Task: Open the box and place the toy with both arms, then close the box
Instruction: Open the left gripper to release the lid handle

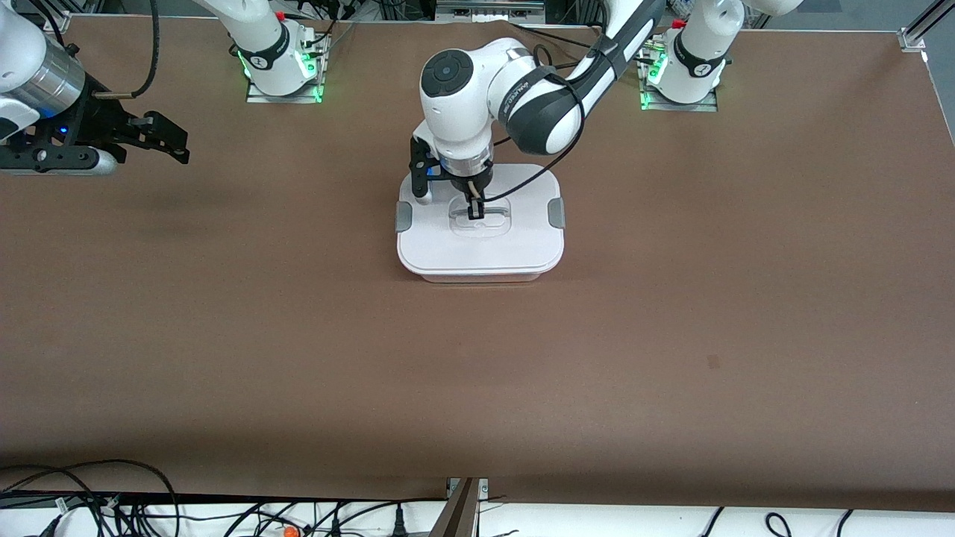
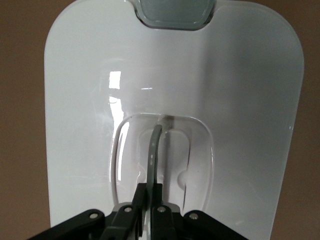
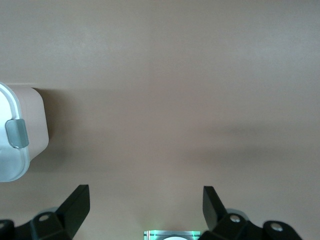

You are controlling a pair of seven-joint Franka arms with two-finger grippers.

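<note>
The box (image 1: 481,250) stands in the middle of the table with its white lid (image 2: 240,100) on and a grey clip (image 1: 556,213) at each end. My left gripper (image 1: 474,209) is down on the lid's middle, shut on the thin upright handle (image 2: 156,145) in the clear recess; it also shows in the left wrist view (image 2: 152,187). My right gripper (image 1: 166,139) is open and empty, up over the right arm's end of the table; it also shows in the right wrist view (image 3: 145,195). That view shows the box's pink wall (image 3: 36,117) and one clip (image 3: 17,133). The toy is out of view.
The brown table (image 1: 671,313) spreads wide around the box. The two arm bases (image 1: 280,71) with green lights stand along its farthest edge. Cables (image 1: 112,507) hang past its nearest edge.
</note>
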